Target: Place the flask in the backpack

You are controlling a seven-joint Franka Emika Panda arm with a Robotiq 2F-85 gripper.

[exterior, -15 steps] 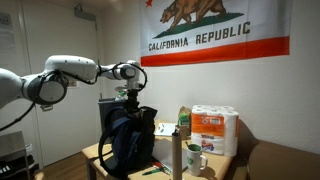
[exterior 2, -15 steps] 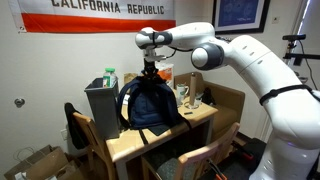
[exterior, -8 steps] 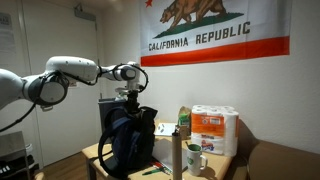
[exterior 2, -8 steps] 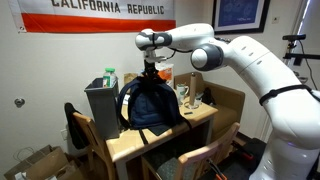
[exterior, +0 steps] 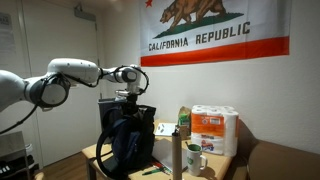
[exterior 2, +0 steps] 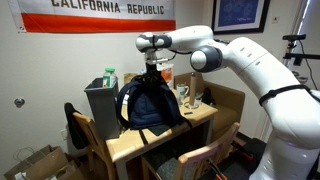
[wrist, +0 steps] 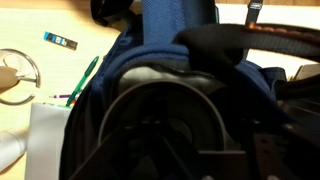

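Observation:
The backpack (exterior: 128, 142) (exterior 2: 150, 105) stands upright on the table, dark navy, with its top open. My gripper (exterior: 128, 98) (exterior 2: 149, 72) points straight down into that opening. In the wrist view the blue rim of the backpack (wrist: 150, 35) rings a dark round cylinder top, the flask (wrist: 160, 120), which sits down inside the bag right under the camera. The fingers are lost in the dark, so whether they still touch the flask is unclear. In both exterior views the flask is hidden by the gripper and the bag.
A brown tall cylinder (exterior: 178, 158), a white mug (exterior: 195, 158) and a paper-towel pack (exterior: 213, 130) stand beside the bag. A grey box (exterior 2: 102, 105) sits close against it. A green pen (wrist: 85, 78) lies on the table. Chairs (exterior 2: 80, 130) ring the table.
The arm has stayed almost still above the backpack's opening; the gripper has opened.

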